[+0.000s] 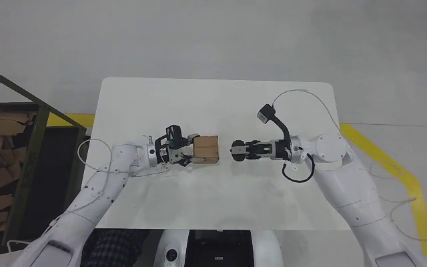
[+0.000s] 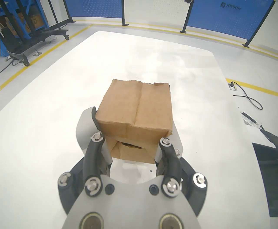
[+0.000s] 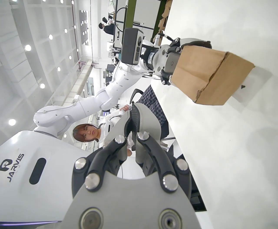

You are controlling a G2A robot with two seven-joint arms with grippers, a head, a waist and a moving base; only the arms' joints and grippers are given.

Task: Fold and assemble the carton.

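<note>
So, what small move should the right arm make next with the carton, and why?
Probably ease the right gripper back, away from the carton, without pressing. The left gripper grips the carton's opposite end a little above the table. The right gripper is shut and points level, higher than the carton, with a gap between them. Being shut, it is not grasping the carton.

White table (image 1: 213,100); green rack (image 1: 32,167) with cardboard (image 1: 10,143) beside it; yellow floor tape (image 1: 377,153); blue panels (image 2: 217,13) beyond.
</note>
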